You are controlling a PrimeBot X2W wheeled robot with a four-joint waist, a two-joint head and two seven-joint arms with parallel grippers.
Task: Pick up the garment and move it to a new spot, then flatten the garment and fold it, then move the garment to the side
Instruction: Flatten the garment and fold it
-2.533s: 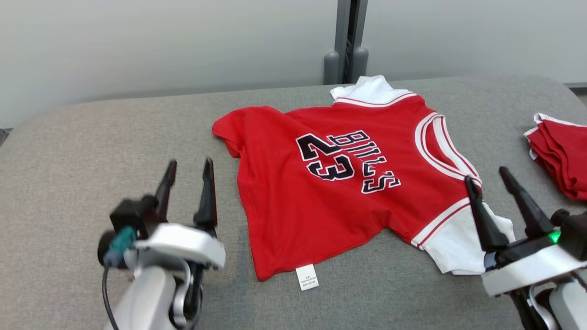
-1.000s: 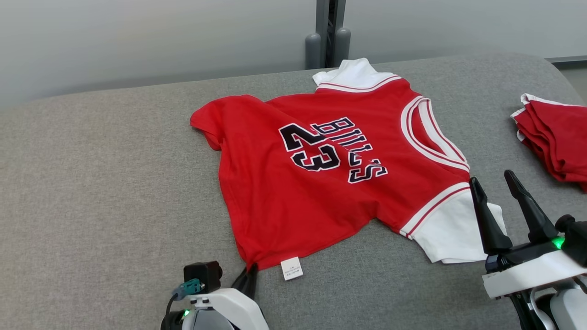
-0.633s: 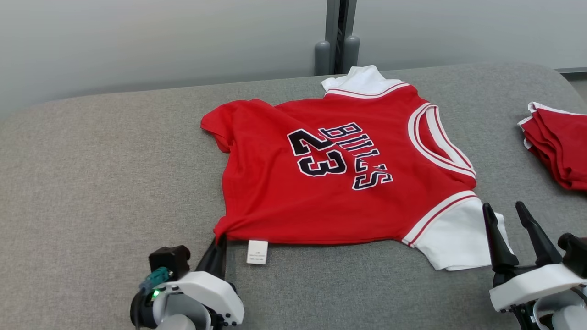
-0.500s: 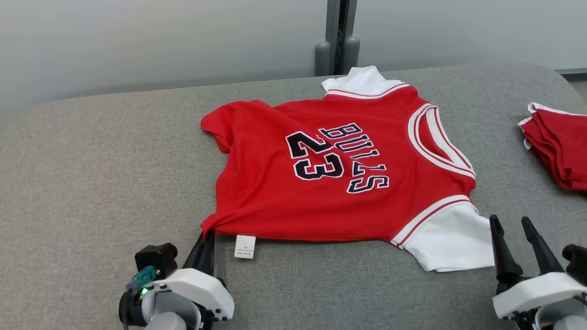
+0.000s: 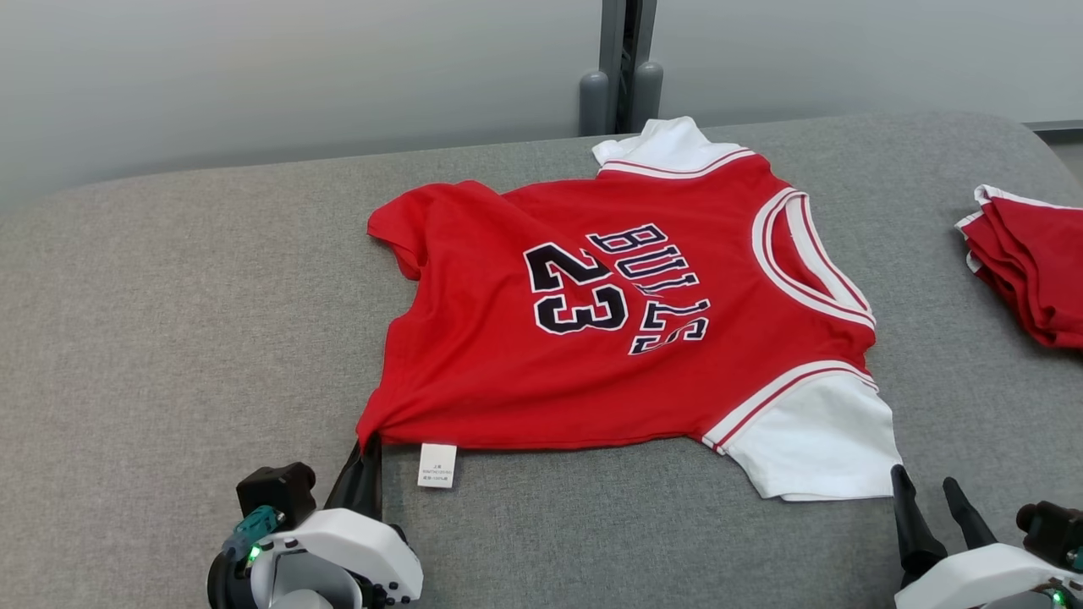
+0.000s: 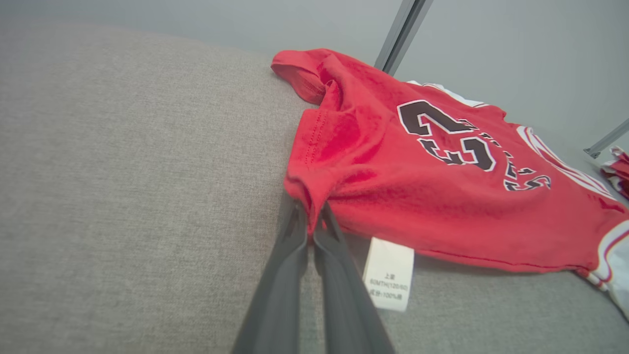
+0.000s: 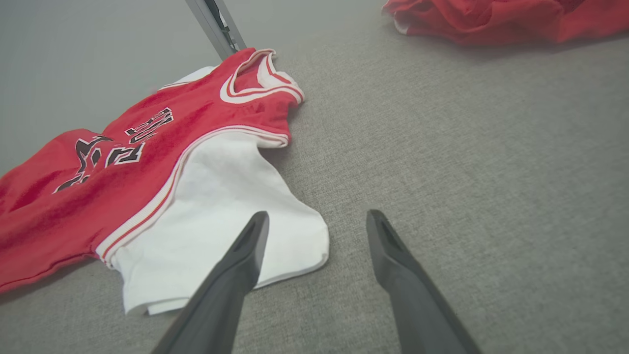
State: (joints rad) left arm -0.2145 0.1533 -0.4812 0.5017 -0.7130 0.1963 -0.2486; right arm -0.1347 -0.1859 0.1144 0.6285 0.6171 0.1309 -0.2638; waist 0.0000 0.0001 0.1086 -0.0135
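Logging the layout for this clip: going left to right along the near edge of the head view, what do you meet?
The left gripper, shut on the garment at its hem corner → white tag → white sleeve → right gripper, open.

Grey fabric-covered surface (image 5: 169, 321) with rounded far corners, bearing two items. At centre lies the garment (image 5: 508, 372), a red jersey spread front side up, collar toward the right and hem toward the left. Its white sleeve (image 5: 812, 440) lies flat on the near side, and its white tag (image 5: 437, 465) rests on the fabric below the hem. Well apart, at the right edge, sits a pile of red clothes (image 5: 1028, 262).
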